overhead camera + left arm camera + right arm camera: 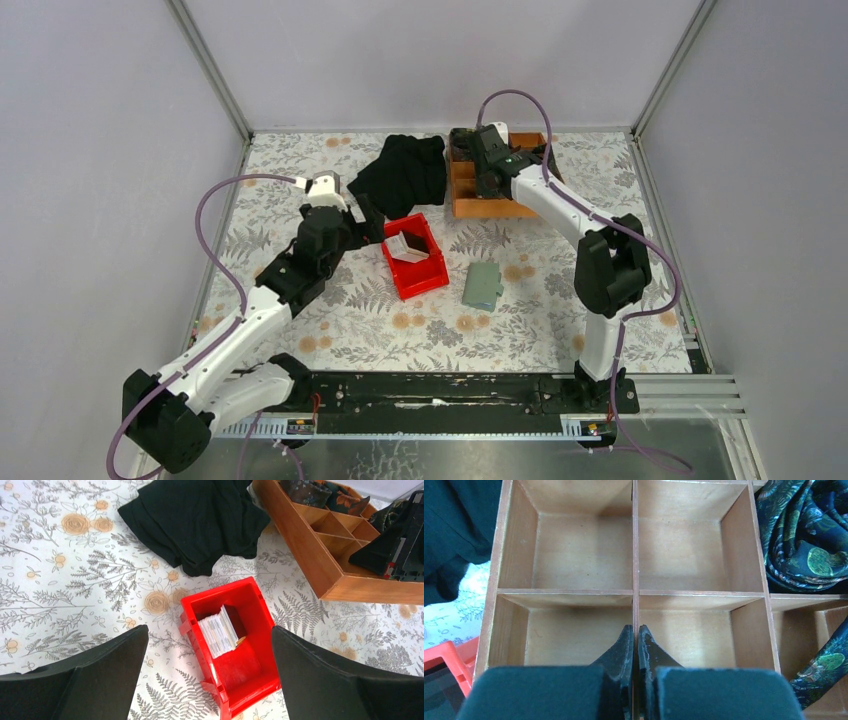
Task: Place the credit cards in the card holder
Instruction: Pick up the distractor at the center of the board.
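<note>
- The bench (300, 330) is covered with a flowered cloth in grey and tan, with pale walls on three sides.
- The left arm reaches in from the near left corner. Its claw (368, 218) (209, 628) is spread wide with nothing in it. It sits just left of the red bin and points down at it, and in its own camera the bin shows between the two fingers.
- The right arm rises from the near right and bends toward the far side. Its claw (480, 150) (634, 630) is pinched tight with nothing between the fingers. It hangs over the thin wall between two bare compartments of the tray, and I cannot tell whether it touches the wood.
- A black cloth (405, 170) (195, 520) lies crumpled at the far middle, just left of the tray.
- The wooden tray (470, 205) (320, 565) (634, 540) sits at the far right, split into square compartments.
- Dark patterned scarves (804, 535) (305, 490) fill the compartments along one side of the tray.
- The red bin (420, 280) (250, 592) stands in the middle of the bench, near the black cloth.
- The card holder (483, 285), grey-green and folded shut, lies flat just right of the red bin, on the near side of the tray.
- The credit cards (408, 246) (218, 632) are a small pale stack standing tilted on edge inside the red bin, toward its far end.
</note>
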Robot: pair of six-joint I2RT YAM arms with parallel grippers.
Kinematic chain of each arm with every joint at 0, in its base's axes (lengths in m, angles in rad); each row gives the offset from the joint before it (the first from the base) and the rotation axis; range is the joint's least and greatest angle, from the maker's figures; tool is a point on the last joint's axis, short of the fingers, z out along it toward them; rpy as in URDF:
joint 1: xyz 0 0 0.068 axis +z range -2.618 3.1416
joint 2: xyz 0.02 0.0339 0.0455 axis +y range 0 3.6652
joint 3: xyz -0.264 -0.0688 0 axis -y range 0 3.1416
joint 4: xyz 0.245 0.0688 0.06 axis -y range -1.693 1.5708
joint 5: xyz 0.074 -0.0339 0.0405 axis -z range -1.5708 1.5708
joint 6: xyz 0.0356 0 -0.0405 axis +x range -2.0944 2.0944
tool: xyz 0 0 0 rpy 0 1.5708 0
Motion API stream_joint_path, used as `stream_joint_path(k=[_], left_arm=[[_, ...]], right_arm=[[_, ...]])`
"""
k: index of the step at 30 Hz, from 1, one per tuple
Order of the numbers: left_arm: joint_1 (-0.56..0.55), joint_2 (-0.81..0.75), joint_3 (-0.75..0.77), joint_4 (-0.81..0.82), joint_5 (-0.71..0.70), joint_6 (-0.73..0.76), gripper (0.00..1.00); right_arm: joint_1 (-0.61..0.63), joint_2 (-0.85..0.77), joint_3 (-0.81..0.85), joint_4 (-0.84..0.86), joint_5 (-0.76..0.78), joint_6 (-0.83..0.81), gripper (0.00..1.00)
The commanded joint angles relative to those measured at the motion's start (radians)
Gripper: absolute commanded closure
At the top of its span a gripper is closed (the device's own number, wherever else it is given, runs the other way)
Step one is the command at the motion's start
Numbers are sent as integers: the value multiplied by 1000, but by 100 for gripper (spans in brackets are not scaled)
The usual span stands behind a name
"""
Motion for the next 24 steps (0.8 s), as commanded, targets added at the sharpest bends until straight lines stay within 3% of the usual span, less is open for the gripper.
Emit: stream_joint_path(k=[1, 14, 24], left_arm=[[-8, 7, 56, 58, -44, 38, 0], [-8, -9, 52, 58, -97, 50, 0], [-7, -46, 64, 30, -181, 53, 0]], right_arm=[[10, -31, 147, 93, 153, -44, 100], [36, 22, 344, 50, 149, -37, 100], [132, 70, 505, 22, 177, -71, 100]])
